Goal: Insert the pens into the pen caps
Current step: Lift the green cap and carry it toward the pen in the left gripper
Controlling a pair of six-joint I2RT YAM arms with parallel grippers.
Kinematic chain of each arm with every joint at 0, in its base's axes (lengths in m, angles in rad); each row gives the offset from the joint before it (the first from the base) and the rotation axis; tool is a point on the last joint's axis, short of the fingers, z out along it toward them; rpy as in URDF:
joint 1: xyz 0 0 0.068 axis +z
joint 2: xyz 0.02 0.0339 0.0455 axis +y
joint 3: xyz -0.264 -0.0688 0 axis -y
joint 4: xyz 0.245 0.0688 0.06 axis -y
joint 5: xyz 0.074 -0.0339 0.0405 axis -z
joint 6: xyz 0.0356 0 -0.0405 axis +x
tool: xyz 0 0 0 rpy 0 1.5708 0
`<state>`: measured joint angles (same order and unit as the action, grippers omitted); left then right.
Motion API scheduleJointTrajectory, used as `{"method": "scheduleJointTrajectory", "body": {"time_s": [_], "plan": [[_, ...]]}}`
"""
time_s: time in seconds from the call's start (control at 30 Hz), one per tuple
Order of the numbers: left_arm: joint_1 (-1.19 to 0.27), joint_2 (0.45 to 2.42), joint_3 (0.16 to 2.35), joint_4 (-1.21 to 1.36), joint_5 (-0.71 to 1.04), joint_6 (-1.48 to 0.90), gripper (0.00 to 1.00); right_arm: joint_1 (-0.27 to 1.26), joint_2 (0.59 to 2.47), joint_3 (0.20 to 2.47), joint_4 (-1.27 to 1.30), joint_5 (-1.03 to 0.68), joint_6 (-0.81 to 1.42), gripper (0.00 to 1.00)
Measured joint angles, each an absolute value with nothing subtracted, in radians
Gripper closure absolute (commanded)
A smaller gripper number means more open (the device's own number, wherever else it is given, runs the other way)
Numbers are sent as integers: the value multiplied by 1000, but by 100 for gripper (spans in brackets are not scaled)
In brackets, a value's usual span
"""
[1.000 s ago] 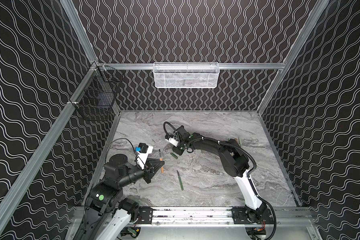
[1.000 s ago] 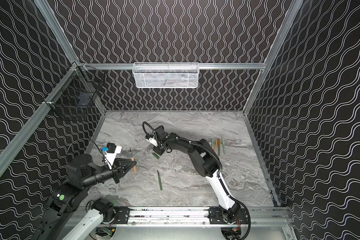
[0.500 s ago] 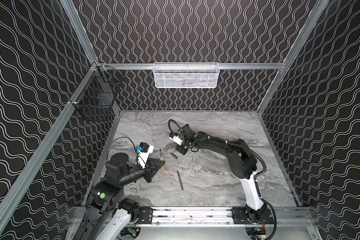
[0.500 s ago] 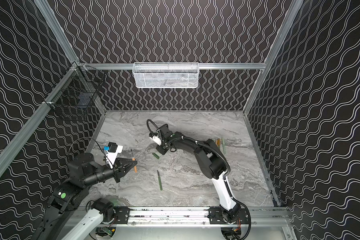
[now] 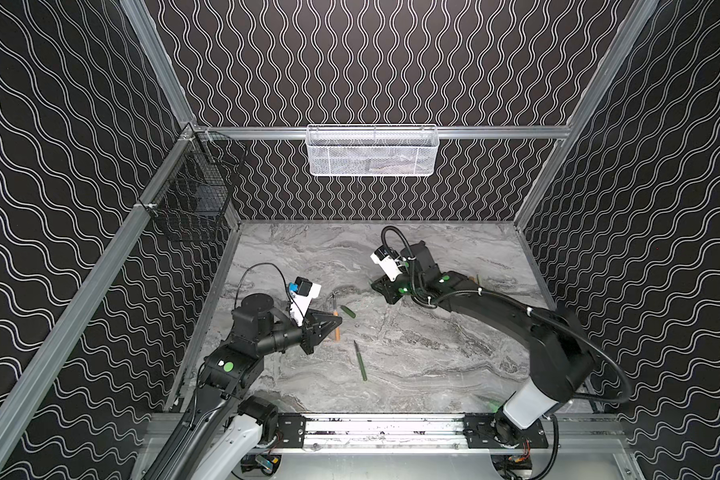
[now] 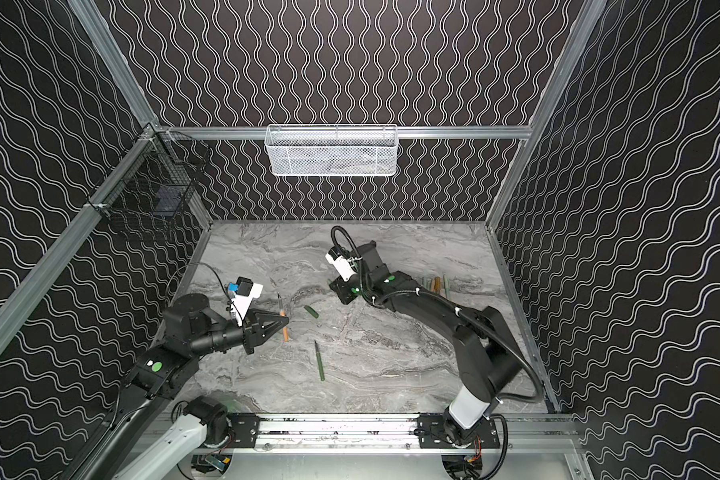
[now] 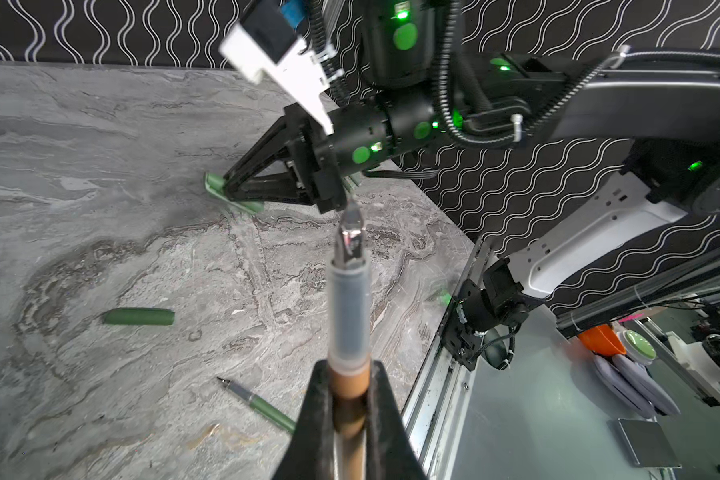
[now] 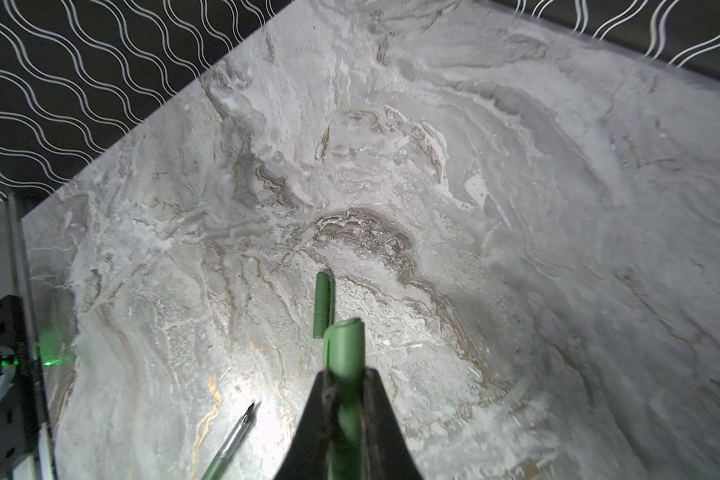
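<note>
Now: left fingers point(image 7: 314, 428) clamp tan pen point(image 7: 349, 316), nib straight out beyond them; right fingers point(image 8: 313, 430) clamp green cap point(image 8: 345, 353) lengthwise.

Top views evenly lit, sharp. My right wrist view: hot glare on tabletop point(image 8: 267, 419), one side smeared. My left wrist view: pen point(image 7: 348, 328) tip soft, edges bowed.

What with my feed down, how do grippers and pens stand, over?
Left gripper shut on orange pen. Right gripper shut on pale green cap. Dark green cap, dark green pen lie loose nearby.
</note>
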<state>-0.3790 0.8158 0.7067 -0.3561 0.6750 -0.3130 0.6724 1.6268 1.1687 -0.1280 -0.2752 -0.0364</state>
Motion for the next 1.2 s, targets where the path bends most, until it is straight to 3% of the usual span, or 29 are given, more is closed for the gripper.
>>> {"method": "scheduleJointTrajectory", "body": {"time_s": [0.27,0.57,0.87,1.2], "plan": [[-399,910,644,-122,722,-421,100,659,1373,994,-66,-261,91,87],[-595,1048,583,94,681,-445,100,658,1175,813,56,-247,264,87],[-688,1086,459,315,665,-445,100,654,1082,702,233,-237,445,86],[-758,1106,460,352,664,-414,100,654,1082,646,455,-339,647,86]]}}
